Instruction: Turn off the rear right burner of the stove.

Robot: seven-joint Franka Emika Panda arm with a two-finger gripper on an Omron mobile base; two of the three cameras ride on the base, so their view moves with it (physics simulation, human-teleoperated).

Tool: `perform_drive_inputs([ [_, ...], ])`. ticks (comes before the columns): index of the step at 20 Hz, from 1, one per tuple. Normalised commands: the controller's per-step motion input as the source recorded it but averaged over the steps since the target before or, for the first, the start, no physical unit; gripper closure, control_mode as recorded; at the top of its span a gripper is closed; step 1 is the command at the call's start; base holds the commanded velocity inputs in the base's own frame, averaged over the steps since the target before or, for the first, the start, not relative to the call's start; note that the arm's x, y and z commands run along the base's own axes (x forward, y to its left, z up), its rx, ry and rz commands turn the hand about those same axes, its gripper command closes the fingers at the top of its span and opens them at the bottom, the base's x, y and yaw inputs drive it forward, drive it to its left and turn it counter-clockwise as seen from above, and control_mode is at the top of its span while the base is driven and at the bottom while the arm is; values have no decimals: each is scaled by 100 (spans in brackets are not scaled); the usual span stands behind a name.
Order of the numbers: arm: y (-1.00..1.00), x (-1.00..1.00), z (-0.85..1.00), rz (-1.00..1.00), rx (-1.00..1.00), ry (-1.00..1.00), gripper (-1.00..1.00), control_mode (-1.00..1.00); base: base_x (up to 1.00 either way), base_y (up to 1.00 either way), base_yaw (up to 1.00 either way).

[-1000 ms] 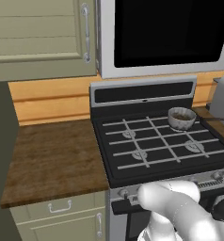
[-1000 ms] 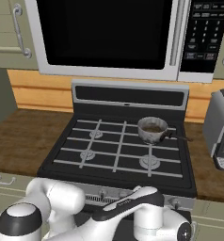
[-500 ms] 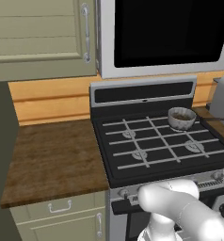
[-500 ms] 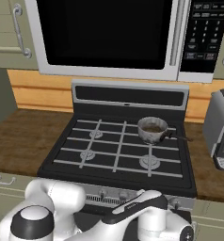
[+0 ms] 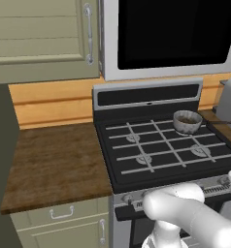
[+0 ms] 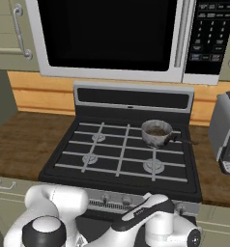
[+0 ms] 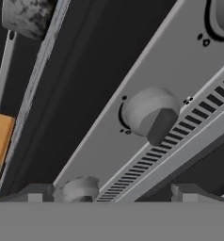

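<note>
Facing the silver knob panel [image 7: 132,127] of the stove [image 5: 161,150] at close range, the gripper [image 7: 111,193] has its jaws spread wide, the two dark fingertips [image 7: 36,192] standing far apart at the bottom of the hand view with nothing between them.

To the left of the jaws in that tilted view, the wooden wall panel [image 7: 0,136] shows in orange-brown, and above it, far from the fingertips, hangs the mottled grey pot [image 7: 27,16]. Just beside the left fingertip sits a small silvery knob [image 7: 78,188], cut off by the frame's lower part. Ahead of the gap between the jaws, a little toward the right, stands a second knob [image 7: 149,115], round and fully visible, apart from both tips. A slotted vent strip [image 7: 180,136] runs slantwise below it. Far off toward the upper right corner a third knob [image 7: 222,14] is half cropped.

In the base views the arm [image 6: 146,222] reaches low in front of the range, below its front edge. The rear right burner [image 6: 156,140] lies well beyond the jaws, at the back right of the cooktop (the pot sits squarely on it, hiding the disc). A microwave [image 6: 117,38] hangs above the backguard, and a coffee machine stands on the counter at the right.
</note>
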Motion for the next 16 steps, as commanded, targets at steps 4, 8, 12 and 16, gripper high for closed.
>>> perform_drive_inputs([
  [4, -9, 14, -18, 0, 0, -1, -100, -100, 0, 0, 0],
  [8, -7, 17, -16, 0, 0, -1, -100, -100, 0, 0, 0],
  [12, -7, 15, -17, 0, 0, -1, -100, -100, 0, 0, 0],
  [16, -8, 14, -18, 0, 0, -1, -100, -100, 0, 0, 0],
])
